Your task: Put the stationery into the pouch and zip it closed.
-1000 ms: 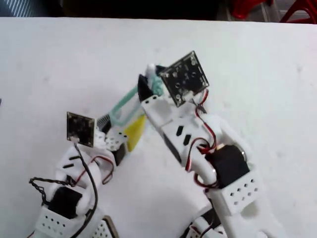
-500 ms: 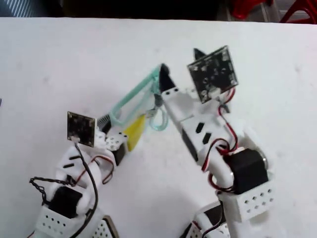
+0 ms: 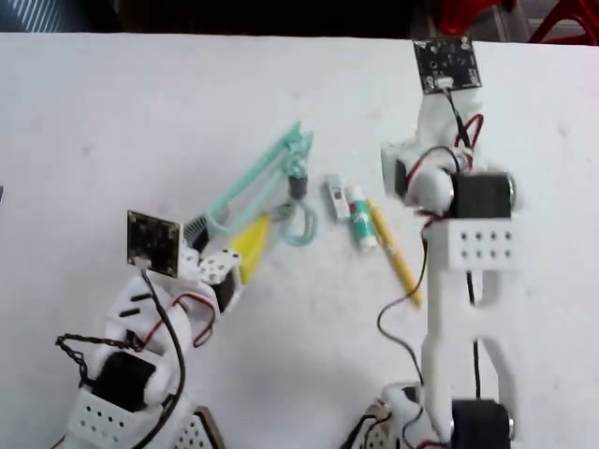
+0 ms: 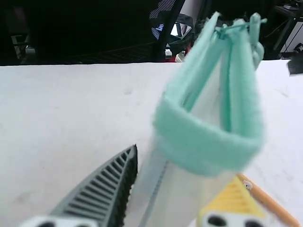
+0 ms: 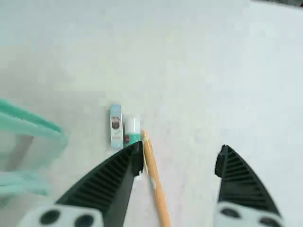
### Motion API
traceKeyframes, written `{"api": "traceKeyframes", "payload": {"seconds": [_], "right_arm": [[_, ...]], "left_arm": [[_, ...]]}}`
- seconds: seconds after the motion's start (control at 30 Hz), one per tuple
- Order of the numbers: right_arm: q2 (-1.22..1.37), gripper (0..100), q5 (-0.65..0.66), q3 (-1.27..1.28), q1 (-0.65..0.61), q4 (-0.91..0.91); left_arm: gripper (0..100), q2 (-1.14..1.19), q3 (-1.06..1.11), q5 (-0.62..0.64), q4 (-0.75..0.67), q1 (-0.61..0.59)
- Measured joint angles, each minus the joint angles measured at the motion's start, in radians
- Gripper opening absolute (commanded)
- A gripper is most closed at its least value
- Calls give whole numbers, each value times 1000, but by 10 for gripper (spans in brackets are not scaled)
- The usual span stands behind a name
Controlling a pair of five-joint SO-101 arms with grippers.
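Three stationery items (image 3: 358,217) beside pouch (image 3: 251,185), gripped by left end effector (image 3: 225,234)

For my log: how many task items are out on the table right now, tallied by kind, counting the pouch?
pouch: 1
small flat block: 1
white-and-green tube: 1
yellow pencil: 1
Total: 4
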Motion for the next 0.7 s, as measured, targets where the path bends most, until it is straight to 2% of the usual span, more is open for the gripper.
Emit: {"api": "traceKeyframes", "payload": {"seconds": [0.2, 0.33, 0.47, 0.7], "right_arm": [[192, 238, 5, 0, 8, 107], [315, 238, 98, 31, 15, 107], [416, 238, 167, 129, 18, -20], [535, 237, 189, 216, 41, -227]], "left_arm": [[192, 0, 0, 0, 0, -2], [192, 0, 0, 0, 0, -2], [191, 2, 0, 0, 0, -2], [188, 2, 0, -41, 0, -2]]}}
